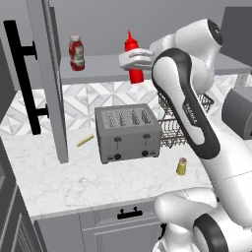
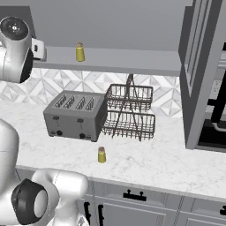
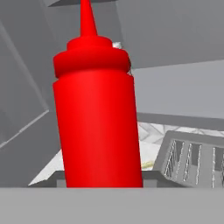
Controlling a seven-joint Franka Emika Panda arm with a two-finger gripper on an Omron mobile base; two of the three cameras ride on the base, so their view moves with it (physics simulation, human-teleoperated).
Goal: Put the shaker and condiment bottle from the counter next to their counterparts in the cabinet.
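Red, slim squeeze bottle (image 1: 133,61) is clamped upright in the white arm's gripper (image 1: 132,60) at the grey cabinet shelf (image 1: 103,66), right of the stout ketchup bottle (image 1: 76,52), apparently for placing beside it.

Shelf (image 1: 98,66) bare between ketchup bottle (image 1: 76,52) and red squeeze bottle (image 1: 133,59); room there. Open cabinet door (image 1: 49,78) blocks the left side. Toaster (image 1: 127,132) and wire rack (image 2: 130,110) crowd the bench (image 1: 74,182) below.
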